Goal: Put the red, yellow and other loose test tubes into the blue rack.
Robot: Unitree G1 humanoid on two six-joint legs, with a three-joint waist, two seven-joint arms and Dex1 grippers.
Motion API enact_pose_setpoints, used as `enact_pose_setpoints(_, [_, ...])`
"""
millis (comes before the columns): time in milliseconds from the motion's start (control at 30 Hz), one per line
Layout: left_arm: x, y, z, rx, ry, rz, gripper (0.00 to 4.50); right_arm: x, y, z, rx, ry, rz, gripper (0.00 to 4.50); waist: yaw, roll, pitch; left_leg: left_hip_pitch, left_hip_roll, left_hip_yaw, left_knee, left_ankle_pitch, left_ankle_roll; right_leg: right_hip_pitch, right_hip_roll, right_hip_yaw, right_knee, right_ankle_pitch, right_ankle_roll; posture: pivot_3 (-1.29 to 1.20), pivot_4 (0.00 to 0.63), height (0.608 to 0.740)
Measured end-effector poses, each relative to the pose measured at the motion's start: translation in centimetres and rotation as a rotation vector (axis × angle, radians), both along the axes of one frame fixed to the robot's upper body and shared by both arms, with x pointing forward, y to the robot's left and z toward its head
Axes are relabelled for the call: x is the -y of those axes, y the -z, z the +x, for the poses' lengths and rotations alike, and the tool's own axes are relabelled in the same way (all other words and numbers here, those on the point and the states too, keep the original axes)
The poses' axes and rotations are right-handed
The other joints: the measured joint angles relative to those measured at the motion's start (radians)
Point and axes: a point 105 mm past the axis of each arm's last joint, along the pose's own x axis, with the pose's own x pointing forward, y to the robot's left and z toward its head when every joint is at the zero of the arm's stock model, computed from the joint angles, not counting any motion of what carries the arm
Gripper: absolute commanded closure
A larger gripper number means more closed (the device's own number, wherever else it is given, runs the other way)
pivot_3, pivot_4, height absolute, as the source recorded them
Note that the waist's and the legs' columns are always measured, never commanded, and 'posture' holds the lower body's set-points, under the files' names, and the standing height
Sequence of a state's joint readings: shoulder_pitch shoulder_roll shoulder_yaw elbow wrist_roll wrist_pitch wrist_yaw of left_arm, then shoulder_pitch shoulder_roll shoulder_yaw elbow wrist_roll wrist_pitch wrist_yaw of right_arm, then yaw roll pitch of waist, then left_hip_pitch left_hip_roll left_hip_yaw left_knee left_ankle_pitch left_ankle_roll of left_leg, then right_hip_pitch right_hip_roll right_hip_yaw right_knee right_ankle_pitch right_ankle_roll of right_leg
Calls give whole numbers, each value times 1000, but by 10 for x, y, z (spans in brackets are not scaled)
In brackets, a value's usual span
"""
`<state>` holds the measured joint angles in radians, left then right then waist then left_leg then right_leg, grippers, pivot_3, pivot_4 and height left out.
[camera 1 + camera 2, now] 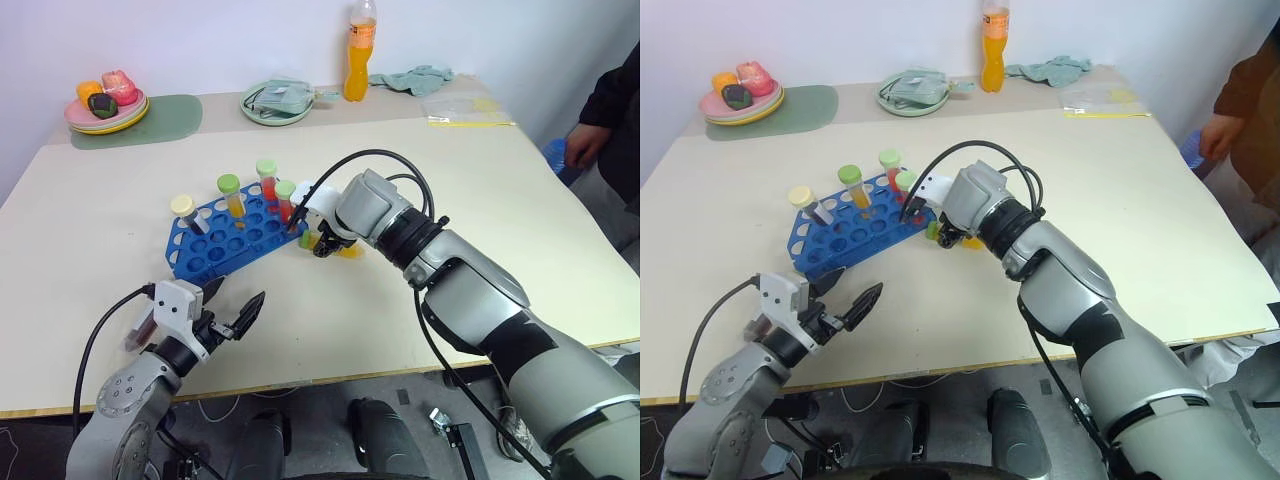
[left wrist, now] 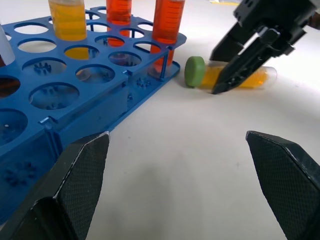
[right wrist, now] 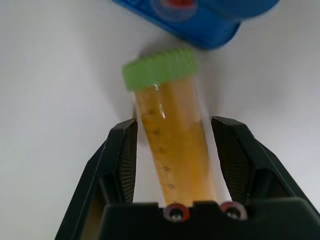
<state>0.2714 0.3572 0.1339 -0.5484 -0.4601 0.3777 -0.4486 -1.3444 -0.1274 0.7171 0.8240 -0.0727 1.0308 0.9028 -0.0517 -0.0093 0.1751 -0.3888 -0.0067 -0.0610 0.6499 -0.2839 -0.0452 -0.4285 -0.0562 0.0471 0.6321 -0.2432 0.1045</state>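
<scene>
The blue rack (image 1: 215,245) lies left of the table's centre. Several capped tubes stand in it: a yellow one (image 1: 231,195), two red ones (image 1: 267,180) and a cream-capped one (image 1: 182,206). Just off the rack's right corner a yellow test tube (image 2: 240,77) with a green cap (image 2: 195,71) lies flat on the table. My right gripper (image 3: 173,122) points steeply down and is closing on this tube's body, one finger on each side. My left gripper (image 1: 232,305) hovers open near the front edge, in front of the rack, holding nothing.
At the back stand a stack of plates with food (image 1: 105,110) on a green mat (image 1: 160,118), a plate with a cloth (image 1: 277,100), an orange drink bottle (image 1: 360,45), a crumpled cloth (image 1: 415,78) and a plastic bag (image 1: 465,110). A person (image 1: 605,110) is at the right edge.
</scene>
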Motion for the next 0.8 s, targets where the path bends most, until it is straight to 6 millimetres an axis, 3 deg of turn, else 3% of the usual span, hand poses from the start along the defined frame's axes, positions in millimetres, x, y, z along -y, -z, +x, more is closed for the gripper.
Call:
enact_pose_setpoints(100, [0,1,-1,-6,-9,-3,0,1,-1,0,-5,-10,5,3552,2,1,0,0,0,0,0,0,0,0,0,0,0,0,0,0,150,740])
enact_pose_setpoints(267, [-2,5,-4,-22,-26,-3,0,20,-19,-12,-21,-40,43,3552,12,1,0,-2,-1,-1,0,0,0,-1,-1,-1,-2,0,0,0,150,740])
enact_pose_setpoints(433, [-2,4,-4,-18,-34,0,0,26,-20,-43,-18,-182,190,3552,10,0,1,-2,-1,-1,0,0,0,-1,-1,-1,-2,0,0,0,150,740])
enact_pose_setpoints(533, [-2,3,-5,-16,-35,3,0,3,-38,-70,73,-384,471,3552,5,1,1,-2,0,0,0,0,0,-1,0,0,-1,0,0,0,150,740])
enact_pose_setpoints(633, [-5,1,-4,-10,-37,13,0,-29,-75,-85,260,-509,786,3552,3,1,1,-1,2,0,0,0,0,0,3,1,0,0,0,0,150,740])
enact_pose_setpoints(800, [-23,-13,8,64,-110,38,0,-65,-125,-89,398,-427,1195,3552,9,0,0,0,3,-1,1,0,-1,0,5,1,1,1,-1,0,150,740])
